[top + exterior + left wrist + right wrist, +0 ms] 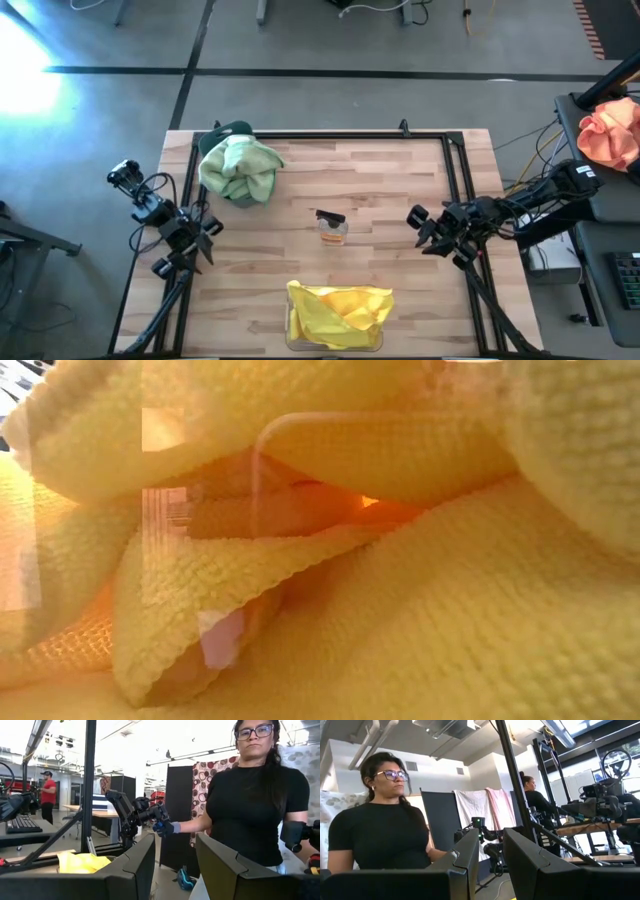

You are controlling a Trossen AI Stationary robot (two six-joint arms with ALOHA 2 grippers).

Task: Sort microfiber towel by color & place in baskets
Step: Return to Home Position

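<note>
- The left arm's tool (205, 240) is hovering over the left side of the pale wooden counter (400, 190). Its 2 dark fingers (135, 870) are standing apart with nothing between them.
- The right arm's tool (420, 230) is hanging over the counter's right side, facing the left one. Its fingers are likewise spread and gripping nothing.
- The pale sage green microfiber towels (240, 168) are lying heaped in the teal-blue plastic bin (236, 129) near the counter's far left corner, spilling over its rim.
- The bright yellow microfiber towels (338, 312) are filling the clear see-through plastic bin (330, 349) at the middle of the counter's near edge. In the low view they are pressing against its wall.
- A small amber-and-black object (331, 228) is sitting mid-counter, between the 2 bins and touching neither.
- An orange-pink cloth (610, 135) is lying off the counter, to the right.
- A person in a black shirt (250, 810) is showing beyond the counter in both wrist views.
</note>
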